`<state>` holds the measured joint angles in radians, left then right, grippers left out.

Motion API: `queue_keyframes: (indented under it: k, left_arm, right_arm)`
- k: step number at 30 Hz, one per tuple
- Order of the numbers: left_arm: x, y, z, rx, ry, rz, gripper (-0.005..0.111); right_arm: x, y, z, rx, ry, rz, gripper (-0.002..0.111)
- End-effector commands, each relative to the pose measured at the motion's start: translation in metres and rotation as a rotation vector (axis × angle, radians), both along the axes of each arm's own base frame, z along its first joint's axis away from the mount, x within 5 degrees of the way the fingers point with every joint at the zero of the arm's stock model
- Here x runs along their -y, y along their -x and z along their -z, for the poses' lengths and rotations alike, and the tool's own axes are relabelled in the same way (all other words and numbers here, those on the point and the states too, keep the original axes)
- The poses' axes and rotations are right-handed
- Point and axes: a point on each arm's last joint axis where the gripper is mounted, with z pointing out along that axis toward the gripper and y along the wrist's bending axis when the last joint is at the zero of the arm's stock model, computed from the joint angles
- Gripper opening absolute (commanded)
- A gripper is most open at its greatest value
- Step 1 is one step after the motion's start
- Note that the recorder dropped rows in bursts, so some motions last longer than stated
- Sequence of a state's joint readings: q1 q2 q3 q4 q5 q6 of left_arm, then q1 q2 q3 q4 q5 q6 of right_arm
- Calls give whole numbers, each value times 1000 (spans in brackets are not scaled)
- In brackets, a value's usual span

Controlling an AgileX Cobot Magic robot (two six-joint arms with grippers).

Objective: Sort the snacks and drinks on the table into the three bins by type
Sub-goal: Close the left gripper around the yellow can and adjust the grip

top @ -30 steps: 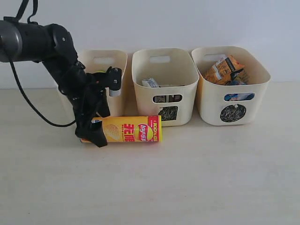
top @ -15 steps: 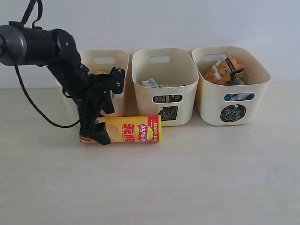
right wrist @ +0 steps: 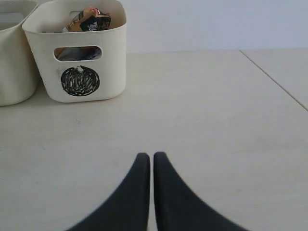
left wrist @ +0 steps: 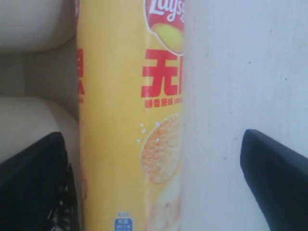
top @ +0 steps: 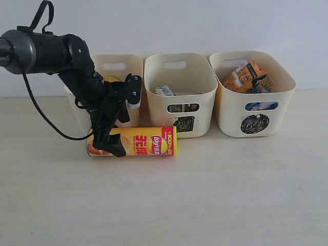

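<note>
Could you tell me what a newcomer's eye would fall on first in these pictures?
The yellow tube stands out, lying on its side on the table in front of the left bin and middle bin. The black left gripper straddles the tube's left end with its jaws open. An orange bag pokes out of the right bin.

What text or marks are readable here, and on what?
"Lay's": logo on the yellow chip tube.
"无": red, same tube; the next character is cut off.
Small print below it: too small to read.
Black scribbled circle: right bin.
Black scribbled square: middle bin.
Orange bag print: blurred.
</note>
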<state>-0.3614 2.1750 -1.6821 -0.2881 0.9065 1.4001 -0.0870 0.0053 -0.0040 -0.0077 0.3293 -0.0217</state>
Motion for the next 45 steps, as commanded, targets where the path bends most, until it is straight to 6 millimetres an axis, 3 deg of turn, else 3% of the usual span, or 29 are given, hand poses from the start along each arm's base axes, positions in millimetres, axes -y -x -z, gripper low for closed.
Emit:
queue_keyframes:
  k: [1,5,17,21,30,35,45]
  left_arm:
    - [2,5,-10,16,-5,0,90]
    - [-1,12,-38,44,9,-10,90]
    - [-6,34,-37,-183,-55,42,89]
    - [-3,26,-36,-110,-29,-1,89]
    - [28,29,-11,-88,-47,32,89]
    - [44,28,-7,30,-38,52,89]
    - [39,21,15,126,-136,-25,89]
  right_arm:
    - [0,0,1,6,3,3,0]
    - [0,0,1,6,3,3,0]
    - [0,0,1,6,3,3,0]
    - [0,0,1,6,3,3,0]
    - [0,0,1,6,3,3,0]
    - [0,0,1,6,3,3,0]
    - [0,0,0,10,3,3,0]
